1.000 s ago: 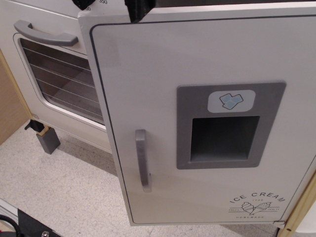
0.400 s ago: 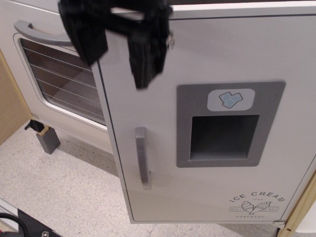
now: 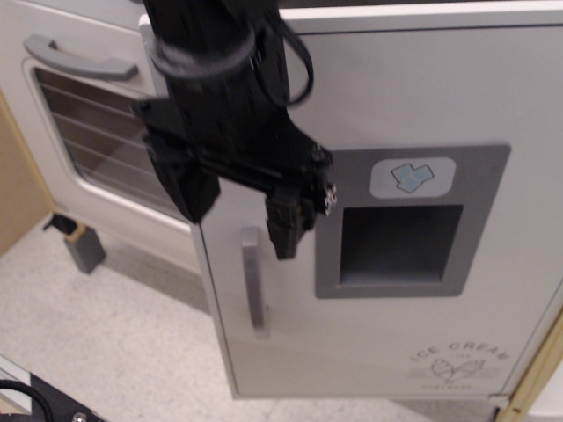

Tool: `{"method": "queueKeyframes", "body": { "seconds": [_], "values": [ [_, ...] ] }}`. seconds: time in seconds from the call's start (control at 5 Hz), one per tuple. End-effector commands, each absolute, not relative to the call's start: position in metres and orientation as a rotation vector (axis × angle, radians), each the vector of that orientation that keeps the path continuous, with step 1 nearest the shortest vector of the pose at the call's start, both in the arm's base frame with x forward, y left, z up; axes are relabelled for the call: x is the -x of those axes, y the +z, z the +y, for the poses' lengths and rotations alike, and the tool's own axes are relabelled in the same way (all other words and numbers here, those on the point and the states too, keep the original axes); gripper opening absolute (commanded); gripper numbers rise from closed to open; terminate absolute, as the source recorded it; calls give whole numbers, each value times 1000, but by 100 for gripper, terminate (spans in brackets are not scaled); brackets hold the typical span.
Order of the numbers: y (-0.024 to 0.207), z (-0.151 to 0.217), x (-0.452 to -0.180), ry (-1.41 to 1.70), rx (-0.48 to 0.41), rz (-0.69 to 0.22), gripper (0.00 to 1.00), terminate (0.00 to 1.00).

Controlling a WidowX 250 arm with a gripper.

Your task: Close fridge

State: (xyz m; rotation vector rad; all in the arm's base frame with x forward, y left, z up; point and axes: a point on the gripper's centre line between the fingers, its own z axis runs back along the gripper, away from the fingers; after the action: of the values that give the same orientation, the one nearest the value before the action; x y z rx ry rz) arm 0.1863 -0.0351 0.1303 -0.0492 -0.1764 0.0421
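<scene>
The white fridge door (image 3: 422, 97) fills the right of the view and stands swung open, its left edge overlapping the oven. It has a vertical grey handle (image 3: 254, 283), a grey dispenser panel (image 3: 412, 221) with a blue ice icon, and an "ICE CREAM" print (image 3: 457, 362) at the lower right. My black gripper (image 3: 239, 220) hangs in front of the door's upper left, just above the handle. Its two fingers (image 3: 283, 229) are spread apart with nothing between them.
A white oven door (image 3: 97, 141) with a window and a horizontal grey handle (image 3: 75, 60) is at the left. Below is a speckled floor (image 3: 114, 343), a grey foot block (image 3: 84, 251), and a wooden panel (image 3: 18, 193) at the far left.
My gripper has come down from the top edge of the view to just above the fridge handle. The door's left edge has not visibly moved.
</scene>
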Motion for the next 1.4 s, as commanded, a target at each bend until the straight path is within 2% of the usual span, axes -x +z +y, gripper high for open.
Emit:
{"method": "queueKeyframes", "body": {
  "seconds": [0.0, 0.4, 0.8, 1.2],
  "values": [
    [123, -23, -219, 132, 81, -319, 100, 0],
    [124, -8, -254, 215, 104, -401, 100, 0],
    [126, 11, -287, 226, 167, -499, 100, 0],
    [129, 17, -307, 274, 165, -502, 100, 0]
  ]
}}
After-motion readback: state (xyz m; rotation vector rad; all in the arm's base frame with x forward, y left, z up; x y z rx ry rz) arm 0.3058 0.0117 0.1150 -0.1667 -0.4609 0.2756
